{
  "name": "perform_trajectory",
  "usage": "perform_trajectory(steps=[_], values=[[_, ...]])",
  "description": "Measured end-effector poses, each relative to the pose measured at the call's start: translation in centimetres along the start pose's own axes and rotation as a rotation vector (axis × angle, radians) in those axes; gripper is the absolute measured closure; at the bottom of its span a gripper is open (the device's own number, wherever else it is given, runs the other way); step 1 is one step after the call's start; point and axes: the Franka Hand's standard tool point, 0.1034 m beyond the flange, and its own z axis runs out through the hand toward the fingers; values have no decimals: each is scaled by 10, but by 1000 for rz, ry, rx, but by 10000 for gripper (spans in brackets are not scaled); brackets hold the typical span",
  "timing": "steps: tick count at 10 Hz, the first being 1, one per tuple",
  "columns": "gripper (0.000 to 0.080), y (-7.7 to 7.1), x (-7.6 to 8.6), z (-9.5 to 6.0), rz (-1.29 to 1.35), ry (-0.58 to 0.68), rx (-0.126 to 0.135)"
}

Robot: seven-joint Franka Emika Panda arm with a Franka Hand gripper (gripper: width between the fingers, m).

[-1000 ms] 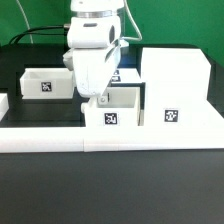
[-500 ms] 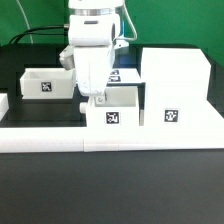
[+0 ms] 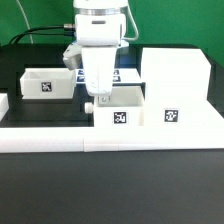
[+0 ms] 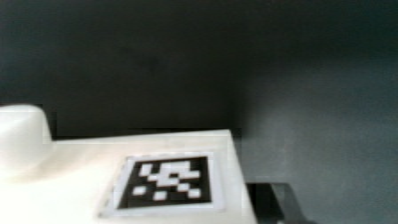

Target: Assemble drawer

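Observation:
The tall white hollow shell stands at the exterior view's right, with a tag on its front. A small open-top tray with a tag sits just left of it, close to the shell's side. My gripper hangs straight down over the left end of this tray's back wall and is shut on that wall. The second tray sits apart at the left. In the wrist view, the held tray's tagged wall fills the lower part. One dark finger is against its edge, and a white rounded part is beside it.
A long low white border rail runs along the front of the parts. The marker board lies behind the arm. A small white piece shows at the left edge. The table is black.
My gripper has moved toward the exterior view's right, and the held tray has slid with it, closing the gap to the shell. The shell and the second tray have not moved.

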Motion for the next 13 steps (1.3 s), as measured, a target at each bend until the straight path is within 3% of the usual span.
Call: perform_trajectory(steps=[10,13], values=[[726,-9,-8,5,73,3,3],[726,-10,-9,5,73,0,21]])
